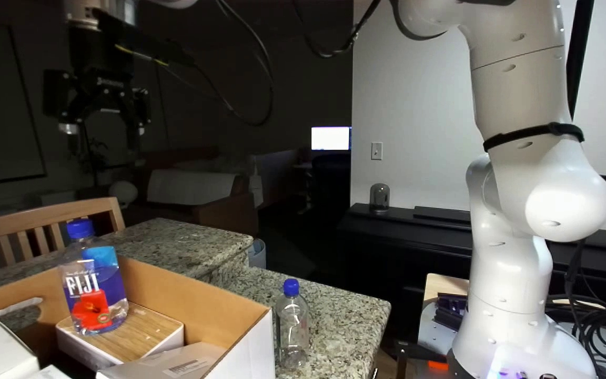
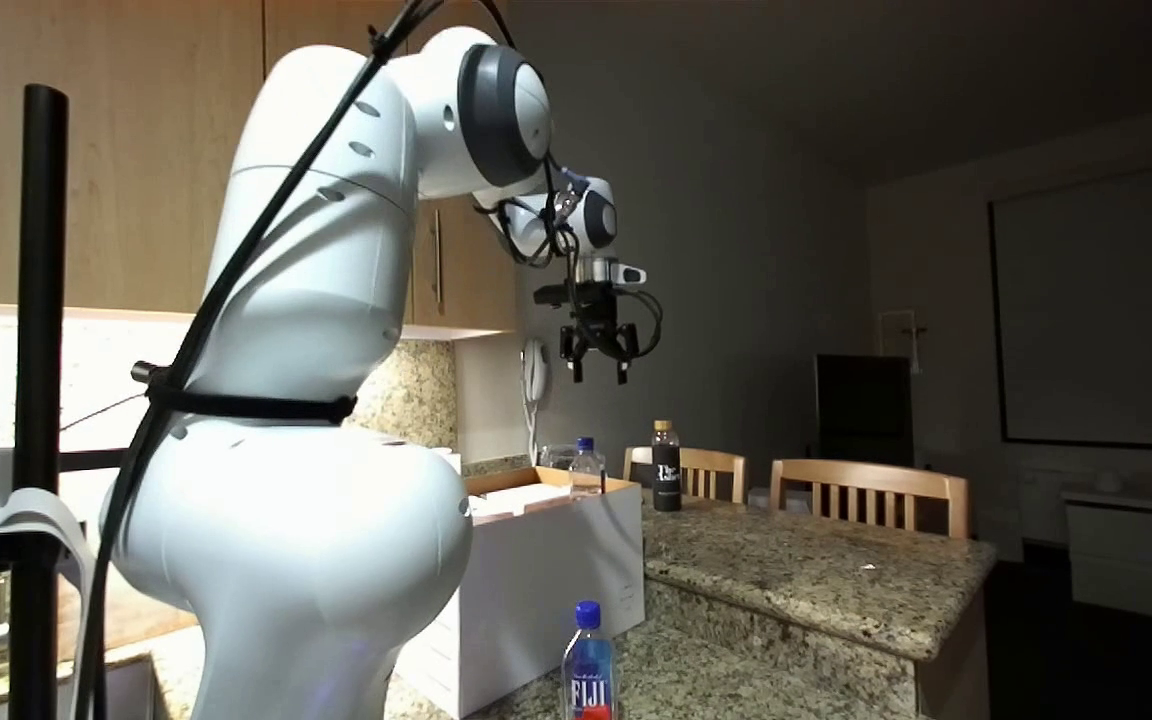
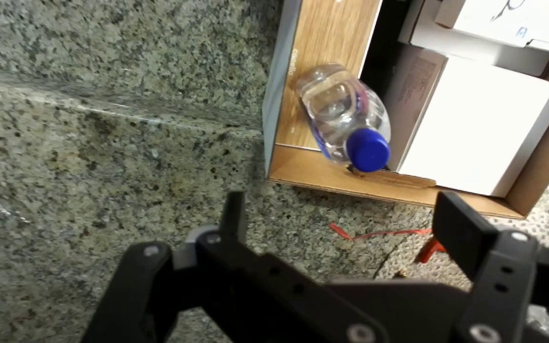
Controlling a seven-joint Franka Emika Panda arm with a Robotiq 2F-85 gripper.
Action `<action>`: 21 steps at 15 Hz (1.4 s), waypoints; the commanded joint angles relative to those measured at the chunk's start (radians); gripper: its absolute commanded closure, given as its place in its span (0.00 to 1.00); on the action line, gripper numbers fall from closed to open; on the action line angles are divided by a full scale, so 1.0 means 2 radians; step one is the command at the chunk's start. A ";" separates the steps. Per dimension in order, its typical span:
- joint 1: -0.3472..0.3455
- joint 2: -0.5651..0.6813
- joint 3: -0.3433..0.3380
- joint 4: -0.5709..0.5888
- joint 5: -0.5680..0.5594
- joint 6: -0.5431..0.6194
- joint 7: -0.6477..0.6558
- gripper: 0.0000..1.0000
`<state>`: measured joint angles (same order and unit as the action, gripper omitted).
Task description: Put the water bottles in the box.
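Btl (image 1: pixel 95 297) in box (image 1: pixel 203 310), 2nd btl (image 1: pixel 293 331) on ctr (image 1: pixel 342 318), pincer (image 1: pixel 103 143) spread

The box (image 2: pixel 546 590) is white outside, tan inside; the flat box (image 1: pixel 145 329) in it has a brown wood-grain top and white sides. The granite bench (image 3: pixel 112 190) mixes grey-green and cream, peppered black. The boxed water bottle (image 1: pixel 92 302) is clear, its cap strong blue, its label violet-blue and sky blue with white FIJI lettering and a red flower. The other water bottle (image 2: pixel 588 665) matches in blue cap, white FIJI and red. Fingers (image 3: pixel 465 233): black. The robot arm (image 2: pixel 286 540) is white with dark grey rings; 2 chairs (image 2: pixel 871 472) are honey-toned wood.
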<state>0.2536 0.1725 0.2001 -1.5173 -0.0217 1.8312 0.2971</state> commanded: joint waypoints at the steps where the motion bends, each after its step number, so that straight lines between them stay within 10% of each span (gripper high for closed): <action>1: -0.024 -0.108 -0.018 -0.119 0.013 0.006 -0.010 0.00; 13: -0.049 -0.271 -0.073 -0.453 0.081 0.091 -0.192 0.00; 21: -0.043 -0.255 -0.086 -0.660 0.075 0.279 -0.254 0.00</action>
<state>0.1709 -0.3378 0.0169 -2.7314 0.1190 2.2511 -0.1668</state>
